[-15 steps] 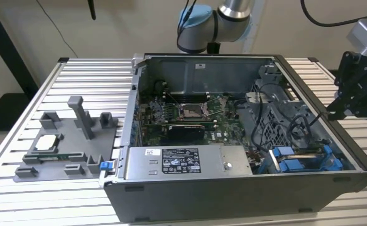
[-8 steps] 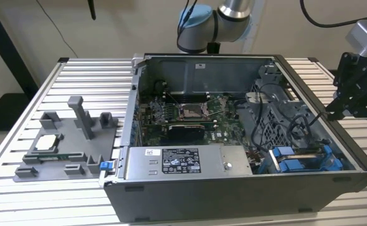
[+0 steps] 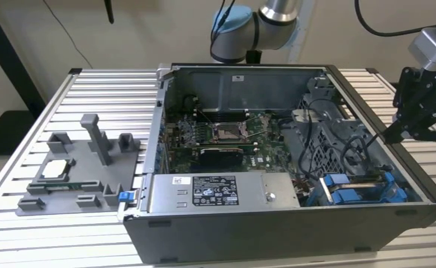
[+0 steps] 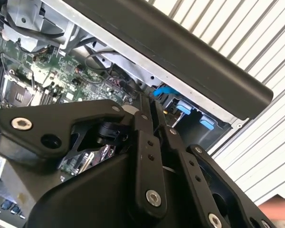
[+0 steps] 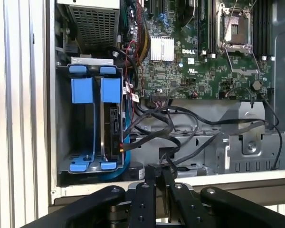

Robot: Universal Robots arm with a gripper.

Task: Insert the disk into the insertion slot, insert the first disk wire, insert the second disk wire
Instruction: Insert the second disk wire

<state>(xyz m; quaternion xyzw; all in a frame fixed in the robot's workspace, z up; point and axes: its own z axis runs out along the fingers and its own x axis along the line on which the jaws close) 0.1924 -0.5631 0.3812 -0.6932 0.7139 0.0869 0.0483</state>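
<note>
End effector (image 5: 157, 173), pinched narrow, hovers over the case wall (image 5: 190, 178), near the disk (image 5: 114, 127) seated in the insertion slot (image 5: 80, 164).

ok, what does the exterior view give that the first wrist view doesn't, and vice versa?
Exterior view adds: the grey fixture on the table beside the case, a square silver chip in it, the arm's blue joint cap. First wrist view adds: a small silver heatsink, a vent grille. Shared: the insertion slot with blue rails, processor socket, black cables, gripper.
</note>
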